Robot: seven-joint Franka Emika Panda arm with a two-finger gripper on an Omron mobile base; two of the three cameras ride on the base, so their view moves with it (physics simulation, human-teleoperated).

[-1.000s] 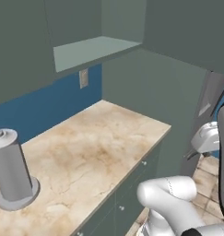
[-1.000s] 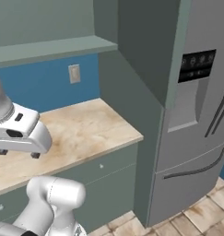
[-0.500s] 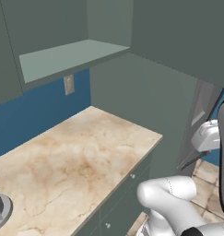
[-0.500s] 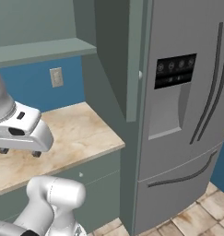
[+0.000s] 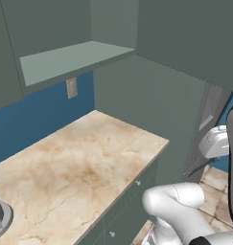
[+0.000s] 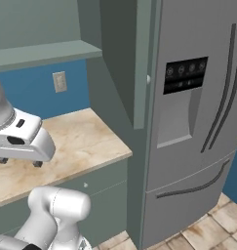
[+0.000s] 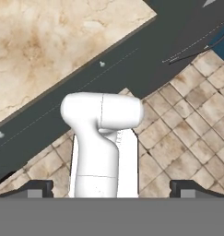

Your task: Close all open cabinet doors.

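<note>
From the right base view we see an open cabinet door [image 6: 142, 63] edge-on, a flat grey-green panel with a pale knob, jutting beside the steel fridge [image 6: 198, 112]. The left base view shows the bare upper shelf [image 5: 70, 60] above the marbled tabletop [image 5: 75, 167]. In the hand view our gripper [image 7: 111, 186] hangs over tiled floor [image 7: 187, 138], jaws wide apart.

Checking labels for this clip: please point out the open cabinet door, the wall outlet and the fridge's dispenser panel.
open cabinet door [image 6: 141, 63], right base view, its edge-on face.
wall outlet [image 6: 59, 81], right base view, plate centre.
dispenser panel [image 6: 185, 74], right base view, dark display.
</note>
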